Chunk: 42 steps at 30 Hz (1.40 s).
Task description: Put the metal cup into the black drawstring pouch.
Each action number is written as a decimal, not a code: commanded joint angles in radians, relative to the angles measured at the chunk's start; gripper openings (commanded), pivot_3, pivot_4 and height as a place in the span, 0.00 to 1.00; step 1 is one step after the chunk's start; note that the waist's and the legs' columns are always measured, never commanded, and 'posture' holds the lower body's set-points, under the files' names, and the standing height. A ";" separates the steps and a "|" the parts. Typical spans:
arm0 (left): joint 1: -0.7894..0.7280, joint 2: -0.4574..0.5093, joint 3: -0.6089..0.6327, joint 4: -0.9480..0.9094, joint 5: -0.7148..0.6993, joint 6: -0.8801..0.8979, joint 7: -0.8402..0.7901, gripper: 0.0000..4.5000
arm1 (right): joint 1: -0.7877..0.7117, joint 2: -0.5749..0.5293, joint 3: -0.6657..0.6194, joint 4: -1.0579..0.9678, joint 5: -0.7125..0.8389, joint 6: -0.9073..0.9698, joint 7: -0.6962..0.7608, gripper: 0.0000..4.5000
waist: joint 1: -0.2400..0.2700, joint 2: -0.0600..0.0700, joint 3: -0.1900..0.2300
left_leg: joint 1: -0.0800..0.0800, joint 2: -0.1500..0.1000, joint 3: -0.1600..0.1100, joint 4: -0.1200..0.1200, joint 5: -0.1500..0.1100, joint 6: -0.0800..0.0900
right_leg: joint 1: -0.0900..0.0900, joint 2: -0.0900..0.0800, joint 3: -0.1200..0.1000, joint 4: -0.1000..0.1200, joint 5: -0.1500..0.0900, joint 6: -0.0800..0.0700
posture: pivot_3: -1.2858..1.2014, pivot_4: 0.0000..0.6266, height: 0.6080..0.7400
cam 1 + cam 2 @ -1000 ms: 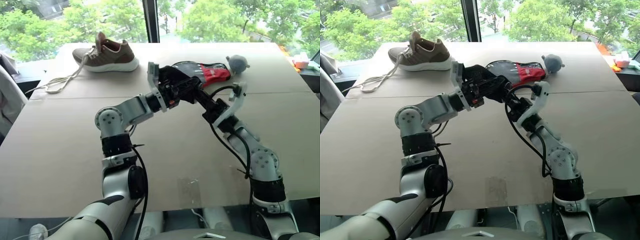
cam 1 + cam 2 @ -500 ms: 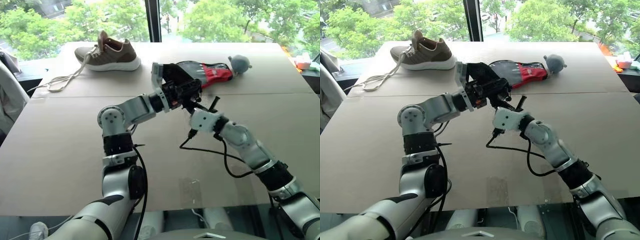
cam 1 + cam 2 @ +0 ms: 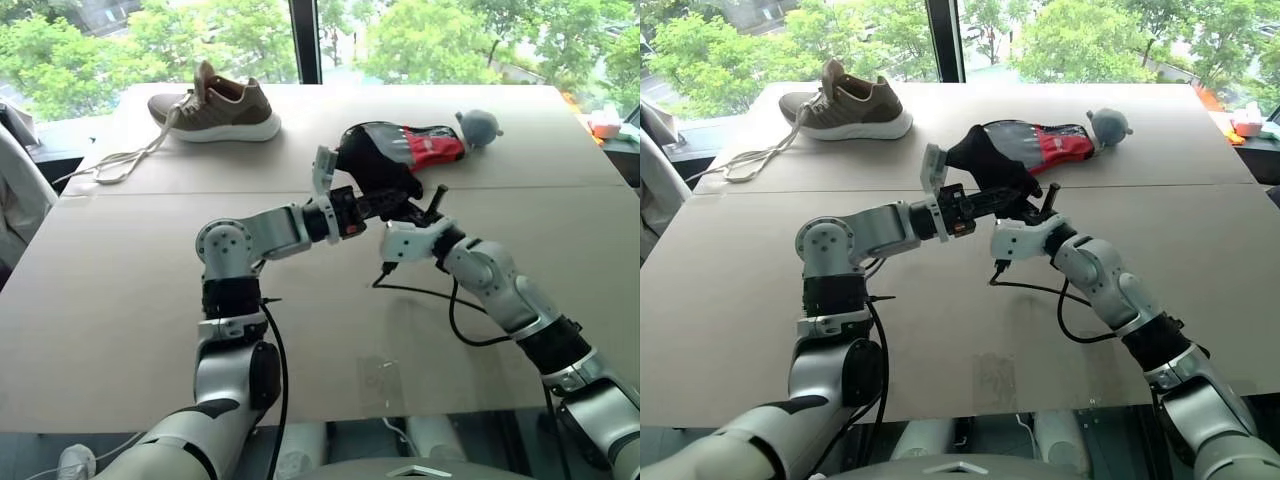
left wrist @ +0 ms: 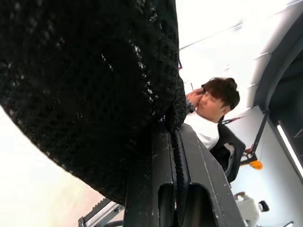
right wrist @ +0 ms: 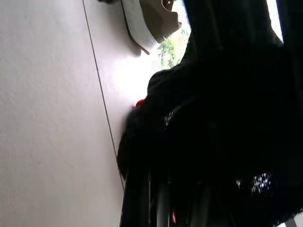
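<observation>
Both arms meet over the middle of the beige cardboard-covered worktop (image 3: 120, 300). The left gripper (image 3: 385, 203) is pinched tight on the soft black fabric drawstring pouch (image 3: 378, 172), which bunches up just above and around its fingers. In the left wrist view the mesh fabric (image 4: 90, 85) is clamped right between the two black fingers (image 4: 163, 189). The right gripper (image 3: 425, 205) is pressed together too, right beside the left one and up against the pouch. Can't make out the metal cup. Just beyond the grippers lie a round black-and-red paddle cover (image 3: 425, 145) and a grey plush toy (image 3: 477, 126); a brown sneaker (image 3: 215, 105) sits well off past the left arm.
</observation>
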 commanded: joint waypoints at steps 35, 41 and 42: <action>0.090 0.140 -0.096 -0.132 0.276 -0.205 -0.286 0.00 | 0.351 -0.010 -0.505 -0.512 0.939 0.629 0.452 0.73 | 0.021 0.000 0.000 | 0.000 0.000 -0.004 0.001 -0.003 0.005 | 0.003 0.000 -0.004 0.001 0.000 0.000 | 0.52 0.24 1.00; 0.116 0.166 -0.075 -0.169 0.272 -0.169 -0.264 0.00 | 0.391 -0.099 -0.376 -0.390 0.720 0.461 0.460 0.73 | 0.018 0.000 0.000 | 0.001 0.000 -0.003 0.001 -0.003 0.005 | 0.003 0.000 -0.004 0.001 0.000 0.000 | 0.52 0.24 1.00; 0.114 0.163 -0.071 -0.163 0.274 -0.168 -0.259 0.00 | 0.389 -0.105 -0.342 -0.366 0.678 0.425 0.458 0.73 | 0.018 0.000 0.000 | 0.001 0.000 -0.003 0.001 -0.003 0.005 | 0.003 0.000 -0.004 0.001 0.000 0.000 | 0.52 0.24 1.00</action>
